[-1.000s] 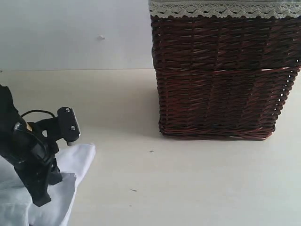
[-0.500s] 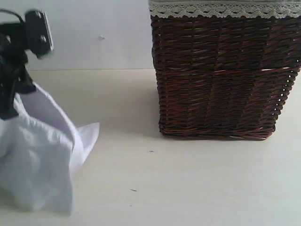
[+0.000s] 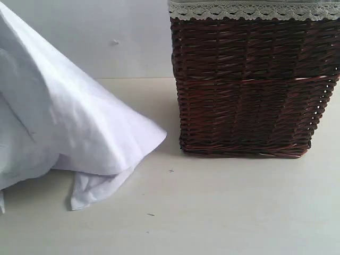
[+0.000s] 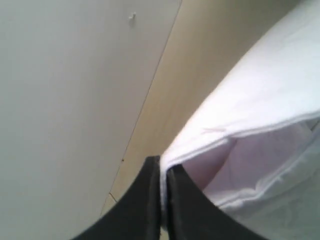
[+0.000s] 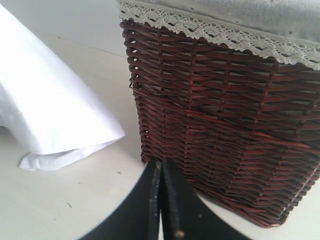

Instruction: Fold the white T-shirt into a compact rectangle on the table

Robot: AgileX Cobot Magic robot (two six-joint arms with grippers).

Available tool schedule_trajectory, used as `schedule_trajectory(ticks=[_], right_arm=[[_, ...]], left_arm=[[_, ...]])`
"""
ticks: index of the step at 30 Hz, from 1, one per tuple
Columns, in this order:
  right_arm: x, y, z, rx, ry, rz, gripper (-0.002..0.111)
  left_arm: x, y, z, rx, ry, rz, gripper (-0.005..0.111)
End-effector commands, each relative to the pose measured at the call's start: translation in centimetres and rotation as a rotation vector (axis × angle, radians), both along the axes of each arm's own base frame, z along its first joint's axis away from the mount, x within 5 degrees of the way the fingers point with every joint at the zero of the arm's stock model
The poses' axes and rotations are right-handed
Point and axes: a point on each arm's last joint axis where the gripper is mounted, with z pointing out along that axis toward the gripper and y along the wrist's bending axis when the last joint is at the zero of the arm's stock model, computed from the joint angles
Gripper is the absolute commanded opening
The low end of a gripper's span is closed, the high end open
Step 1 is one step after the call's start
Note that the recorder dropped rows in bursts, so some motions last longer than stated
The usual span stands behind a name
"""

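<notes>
The left claw [image 4: 163, 167] is clamped shut on the white T-shirt [image 4: 260, 110]. Its two dark fingers [image 4: 142, 200] press together with a hemmed edge of the cloth pinched between them, and the fabric fans out from that grip in loose layers. The right claw [image 5: 161, 170] is closed too, fingers [image 5: 175, 210] flat against each other with nothing between them. It hangs above the bench [image 5: 60, 210], just in front of the dark brown wicker basket [image 5: 225, 125].

From across the room, the white T-shirt [image 3: 69, 122] fills the 9 o'clock side of the scene. It is held up from somewhere past 10 o'clock and slopes down like a tent. A folded point reaches toward the centre, and a crumpled lower corner lies on the bench [image 3: 223, 207] at about 7 o'clock. Only plain white cloth faces this way.

The basket [image 3: 249, 85] stands upright on the bench at 1 to 2 o'clock, near the shirt's point but apart from it, with a strip of bare surface between them. Cream lace trim [image 3: 249, 10] runs along its top edge. A couple of tiny dark specks [image 3: 171, 170] mark the bench around 6 o'clock, and a plain white wall [image 3: 122, 37] rises behind at 12 o'clock.
</notes>
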Motion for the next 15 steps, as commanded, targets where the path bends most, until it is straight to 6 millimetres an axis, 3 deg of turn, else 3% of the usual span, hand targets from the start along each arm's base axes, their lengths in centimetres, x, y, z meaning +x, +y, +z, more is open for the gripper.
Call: schedule_trajectory(ticks=[1,5,9,12,15], right_arm=[[-0.2,0.1,0.2,-0.011,-0.019,0.019,0.000],[-1.2,1.9,0.3,-0.049,-0.047,0.286,0.005],[-2.5,3.9,0.1,-0.081,-0.086,0.629,0.029],[-2.2,4.9,-1.3,-0.083,-0.053,0.749,0.046],[-0.7,5.8,-3.5,-0.098,-0.008,0.756,0.049]], left_arm=[[-2.7,1.4,1.5,0.009,0.061,0.043,0.000],[-3.6,1.7,2.0,-0.003,0.056,0.044,0.000],[-3.7,1.7,2.0,-0.019,0.058,0.048,0.000],[-3.0,1.3,1.8,-0.036,0.054,0.042,0.000],[-2.2,0.6,1.6,-0.069,0.044,0.025,0.000]])
